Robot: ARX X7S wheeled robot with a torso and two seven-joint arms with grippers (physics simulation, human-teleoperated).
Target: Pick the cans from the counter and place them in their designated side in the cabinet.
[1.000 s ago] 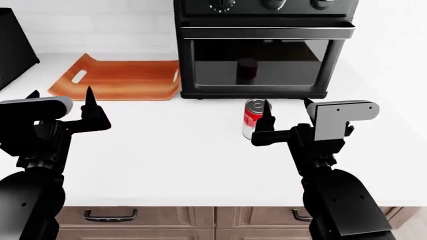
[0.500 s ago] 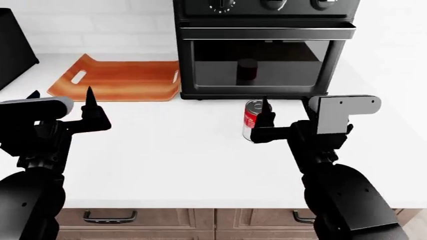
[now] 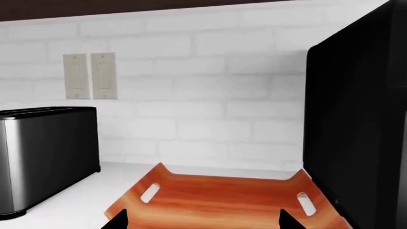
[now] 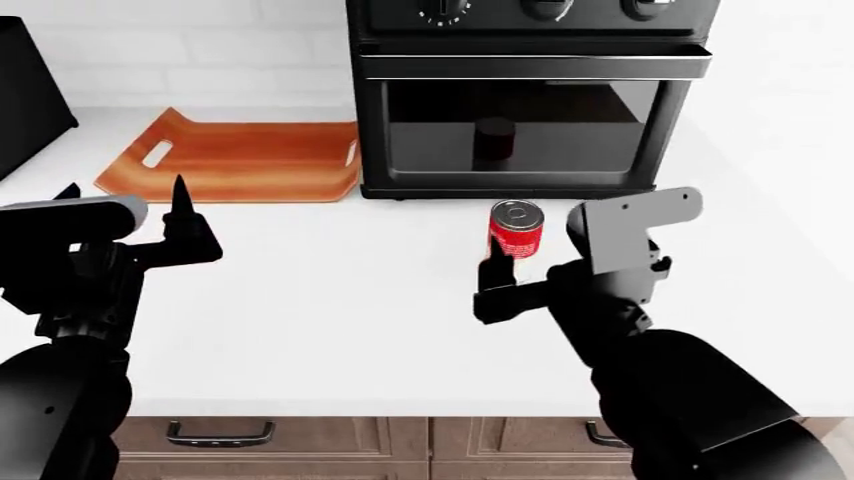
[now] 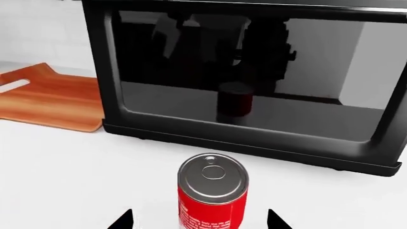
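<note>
One red can (image 4: 515,229) with a silver lid stands upright on the white counter (image 4: 334,300), just in front of the oven. In the right wrist view the can (image 5: 212,195) sits midway between the two dark fingertips and slightly beyond them, untouched. My right gripper (image 4: 541,256) is open just on the near side of the can; the head view shows only one finger (image 4: 495,268), the other being hidden behind the grey wrist housing. My left gripper (image 4: 123,196) hovers open and empty at the left, facing the cutting board. The cabinet is in view below the counter.
A black oven (image 4: 527,90) stands at the back; its glass door carries a dim can-shaped reflection (image 4: 495,138). An orange cutting board (image 4: 234,155) lies left of it. A steel toaster (image 3: 45,152) is at the far left. Brown drawer fronts (image 4: 267,435) line the counter's near edge.
My right gripper has dropped lower and drawn back toward me, tilting, so the whole can now shows beyond its finger. The can and the left arm have not moved.
</note>
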